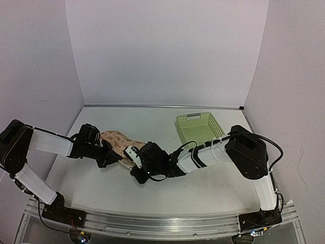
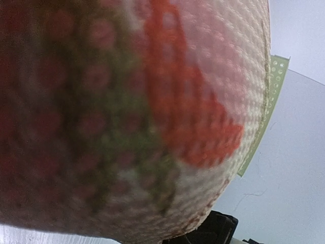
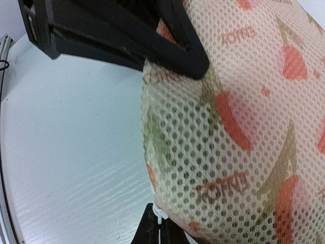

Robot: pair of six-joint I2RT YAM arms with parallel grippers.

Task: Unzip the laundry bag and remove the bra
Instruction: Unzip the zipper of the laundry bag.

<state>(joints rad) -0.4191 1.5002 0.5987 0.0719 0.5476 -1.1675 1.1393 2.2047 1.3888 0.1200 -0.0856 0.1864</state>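
The laundry bag [image 1: 116, 140], beige-pink mesh with orange-red prints, lies on the table left of centre, between the two grippers. My left gripper [image 1: 111, 157] is at its near left edge. In the right wrist view its black fingers [image 3: 195, 61] come together on the bag's fabric [image 3: 244, 127]. The left wrist view is filled by the blurred bag [image 2: 127, 127], and its own fingers are hidden. My right gripper [image 1: 133, 156] is at the bag's near right end, shut [image 3: 161, 226] on a small white zipper pull [image 3: 162, 216] at the bag's edge. The bra is hidden.
A pale green plastic mesh basket [image 1: 199, 129] stands to the right of the bag, behind the right arm; its rim [image 2: 271, 96] shows past the bag in the left wrist view. White walls close in the back and both sides of the table.
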